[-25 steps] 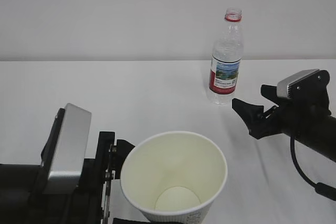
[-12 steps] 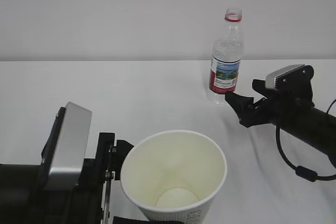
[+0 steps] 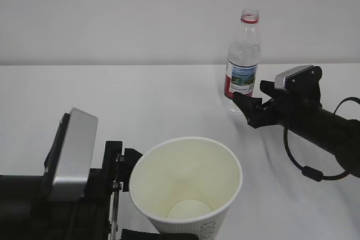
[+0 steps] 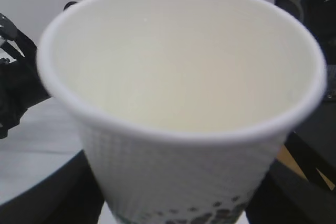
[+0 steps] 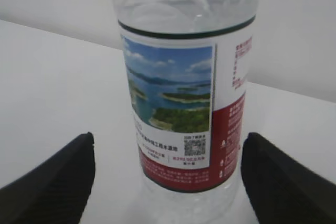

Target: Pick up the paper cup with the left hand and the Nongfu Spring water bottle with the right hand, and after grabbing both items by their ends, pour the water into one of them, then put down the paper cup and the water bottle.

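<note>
Dimpled paper cup (image 3: 188, 189) clamped in left fingers (image 3: 119, 181), right fingers (image 5: 50, 182) apart, ribbed bottle (image 3: 242, 63) between

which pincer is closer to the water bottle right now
Right. The right pincer sits open at the water bottle's base, one finger on either side, not yet closed. The left pincer is far off at the near edge, holding the paper cup.

- Bare table (image 3: 169, 94) is seen left of the Nongfu Spring water bottle (image 3: 242, 63).
- The bottle is flanked by the right hand (image 3: 243, 104), gaps left on both sides.
</note>
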`<action>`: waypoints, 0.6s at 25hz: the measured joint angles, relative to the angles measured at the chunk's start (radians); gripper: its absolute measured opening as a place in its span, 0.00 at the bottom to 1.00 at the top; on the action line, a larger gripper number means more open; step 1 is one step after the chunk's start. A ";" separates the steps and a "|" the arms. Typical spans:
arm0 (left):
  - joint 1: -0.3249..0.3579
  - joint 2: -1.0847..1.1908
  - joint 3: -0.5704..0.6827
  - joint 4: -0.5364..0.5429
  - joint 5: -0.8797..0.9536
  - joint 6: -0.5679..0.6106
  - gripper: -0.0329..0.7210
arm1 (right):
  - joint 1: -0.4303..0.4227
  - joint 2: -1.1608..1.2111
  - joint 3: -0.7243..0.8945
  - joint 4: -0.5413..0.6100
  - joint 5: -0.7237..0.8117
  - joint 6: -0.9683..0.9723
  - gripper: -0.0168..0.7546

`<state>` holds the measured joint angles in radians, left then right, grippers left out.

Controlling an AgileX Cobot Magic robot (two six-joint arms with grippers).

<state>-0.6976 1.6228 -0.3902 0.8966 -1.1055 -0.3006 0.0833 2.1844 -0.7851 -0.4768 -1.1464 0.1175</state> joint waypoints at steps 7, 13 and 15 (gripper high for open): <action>0.000 0.000 0.000 -0.029 0.000 0.000 0.75 | 0.000 0.019 -0.046 -0.005 0.002 0.001 0.88; 0.000 0.000 0.000 -0.030 0.000 0.000 0.75 | 0.000 0.052 -0.084 -0.009 0.016 0.002 0.88; 0.000 0.000 0.000 -0.032 0.000 0.000 0.75 | 0.000 0.062 -0.098 -0.009 0.016 0.005 0.88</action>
<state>-0.6976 1.6228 -0.3902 0.8651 -1.1055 -0.3006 0.0833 2.2461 -0.8832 -0.4861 -1.1301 0.1223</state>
